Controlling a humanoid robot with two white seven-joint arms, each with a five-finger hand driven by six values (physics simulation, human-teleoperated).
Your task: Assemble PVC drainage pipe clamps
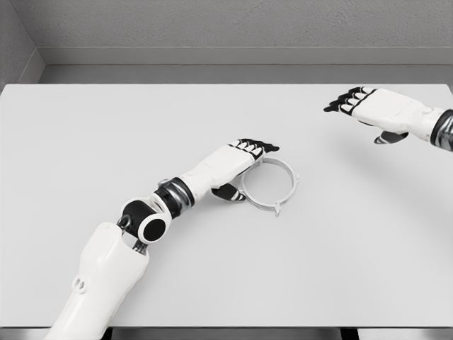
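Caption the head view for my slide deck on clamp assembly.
Left hand reaches over a white ring-shaped plastic pipe clamp on the white table; right hand hovers far right.

The bench (pixel 226 276) looks smooth and matt, a pale grey sheet without grain. The pipe clamp ring (pixel 271 185) reads as smooth white plastic. Both arms wear glossy white shells; the left robot hand (pixel 237 161) has black fingertips (pixel 263 146), the elbow joint (pixel 152 227) shiny black.

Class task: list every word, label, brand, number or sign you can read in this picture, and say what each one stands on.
None: no readable text anywhere.
The white table, the pipe clamp ring, the left hand and the right hand carry no lettering or markings.
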